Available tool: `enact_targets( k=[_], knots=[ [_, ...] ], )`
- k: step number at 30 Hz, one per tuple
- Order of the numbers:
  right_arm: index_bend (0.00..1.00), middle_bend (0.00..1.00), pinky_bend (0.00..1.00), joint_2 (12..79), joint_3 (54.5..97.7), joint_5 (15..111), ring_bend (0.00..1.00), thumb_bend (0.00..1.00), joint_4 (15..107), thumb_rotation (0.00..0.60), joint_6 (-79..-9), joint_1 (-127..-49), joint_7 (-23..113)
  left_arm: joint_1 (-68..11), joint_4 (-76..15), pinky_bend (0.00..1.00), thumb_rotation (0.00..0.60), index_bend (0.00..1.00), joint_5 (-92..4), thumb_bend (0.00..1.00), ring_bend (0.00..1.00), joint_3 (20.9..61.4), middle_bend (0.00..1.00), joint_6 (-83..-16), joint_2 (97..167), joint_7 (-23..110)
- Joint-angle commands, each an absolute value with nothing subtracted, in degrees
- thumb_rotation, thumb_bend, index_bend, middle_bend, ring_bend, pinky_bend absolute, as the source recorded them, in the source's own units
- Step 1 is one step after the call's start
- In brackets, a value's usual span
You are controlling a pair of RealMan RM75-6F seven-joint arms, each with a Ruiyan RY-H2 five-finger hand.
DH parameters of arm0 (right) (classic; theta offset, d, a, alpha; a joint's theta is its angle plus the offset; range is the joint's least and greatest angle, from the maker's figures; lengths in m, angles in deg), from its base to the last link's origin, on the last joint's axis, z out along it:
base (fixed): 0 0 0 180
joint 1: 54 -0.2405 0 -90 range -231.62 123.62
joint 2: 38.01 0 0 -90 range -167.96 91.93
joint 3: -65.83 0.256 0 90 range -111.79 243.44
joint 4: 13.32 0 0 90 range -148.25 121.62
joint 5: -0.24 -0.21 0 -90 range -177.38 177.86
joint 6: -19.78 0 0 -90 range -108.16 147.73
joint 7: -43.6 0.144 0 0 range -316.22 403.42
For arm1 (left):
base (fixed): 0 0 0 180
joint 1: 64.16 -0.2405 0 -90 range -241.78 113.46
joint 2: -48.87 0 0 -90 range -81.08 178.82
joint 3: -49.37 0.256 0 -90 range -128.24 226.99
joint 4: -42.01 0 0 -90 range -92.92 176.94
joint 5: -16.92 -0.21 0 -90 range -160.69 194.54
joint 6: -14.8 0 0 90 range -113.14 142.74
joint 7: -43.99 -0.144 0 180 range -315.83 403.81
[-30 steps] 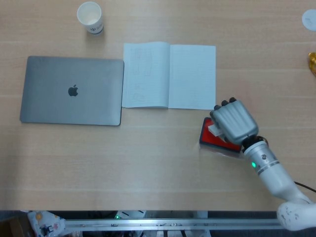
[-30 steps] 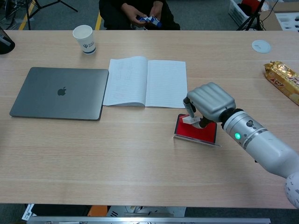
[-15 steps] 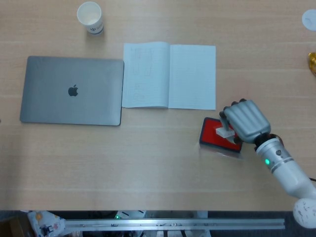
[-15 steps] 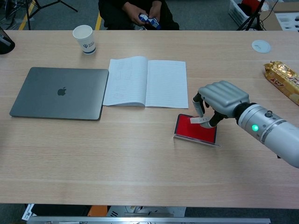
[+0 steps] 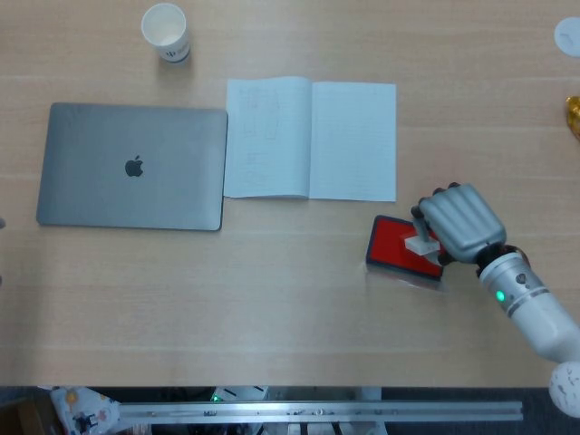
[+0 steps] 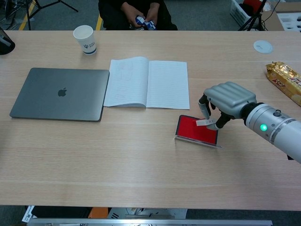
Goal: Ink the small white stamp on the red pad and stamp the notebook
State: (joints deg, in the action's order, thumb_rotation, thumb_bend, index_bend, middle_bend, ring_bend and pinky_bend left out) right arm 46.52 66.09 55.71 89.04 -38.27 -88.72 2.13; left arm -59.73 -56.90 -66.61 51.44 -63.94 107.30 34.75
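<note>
My right hand pinches the small white stamp over the right end of the red ink pad. The pad lies right of the table's middle, in a clear tray. Whether the stamp touches the red surface cannot be told. The open notebook lies flat up and to the left of the pad, its right page blank. My left hand's fingertips just show at the left edge of the head view.
A closed grey laptop lies left of the notebook. A white paper cup stands at the far left. A snack packet and a white disc sit far right. A seated person is behind the table.
My right hand has moved rightward with the stamp, from the pad's middle to its right end, uncovering most of the red surface.
</note>
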Motion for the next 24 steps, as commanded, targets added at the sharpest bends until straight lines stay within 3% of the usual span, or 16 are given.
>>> enact_targets(
  k=[1, 14, 24],
  knots=[
    [0.69, 0.57, 0.42, 46.51, 65.81, 55.86, 0.45, 0.3, 88.88, 0.6, -38.27, -88.88, 2.24, -59.78, -56.92, 0.26, 0.6, 0.32, -66.57, 0.18, 0.27, 51.45, 0.28, -64.0, 107.26, 34.79],
    [0.59, 0.55, 0.42, 45.69, 64.9, 58.01, 0.45, 0.3, 88.14, 0.6, -39.25, -89.09, 3.54, -59.62, -57.19, 0.26, 0.6, 0.32, -66.51, 0.18, 0.27, 51.4, 0.28, -63.79, 107.32, 34.41],
    [0.59, 0.55, 0.42, 46.2, 64.37, 58.88, 0.44, 0.31, 86.85, 0.6, -40.07, -89.14, 2.93, -59.5, -57.27, 0.26, 0.6, 0.32, -66.27, 0.18, 0.27, 51.45, 0.28, -63.43, 107.33, 34.13]
  ],
)
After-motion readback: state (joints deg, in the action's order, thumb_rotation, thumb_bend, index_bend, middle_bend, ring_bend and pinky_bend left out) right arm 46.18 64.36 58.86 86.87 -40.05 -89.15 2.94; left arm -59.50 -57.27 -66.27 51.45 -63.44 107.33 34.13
